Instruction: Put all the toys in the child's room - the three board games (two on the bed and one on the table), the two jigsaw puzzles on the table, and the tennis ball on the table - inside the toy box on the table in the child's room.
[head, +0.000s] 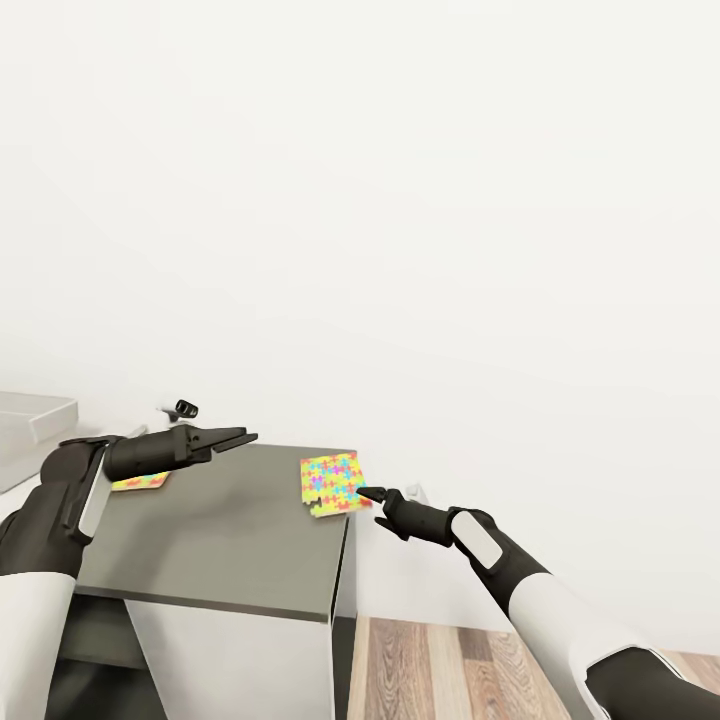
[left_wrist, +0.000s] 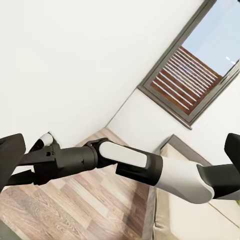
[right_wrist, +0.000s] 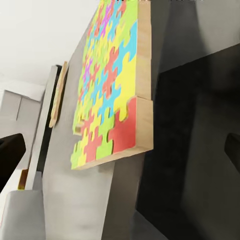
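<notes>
Reaching toward a jigsaw puzzle (head: 331, 484) lying flat at the right corner of the dark grey table (head: 230, 540), the right gripper (head: 372, 494) arrives with fingers parted and empty, while the left gripper (head: 240, 438) hovers over the tabletop, likewise spread, near a second puzzle (head: 140, 482).

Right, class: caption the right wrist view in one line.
Multicoloured jigsaw puzzle lying on the grey table, seen edge-on between the right gripper's dark fingers.
</notes>
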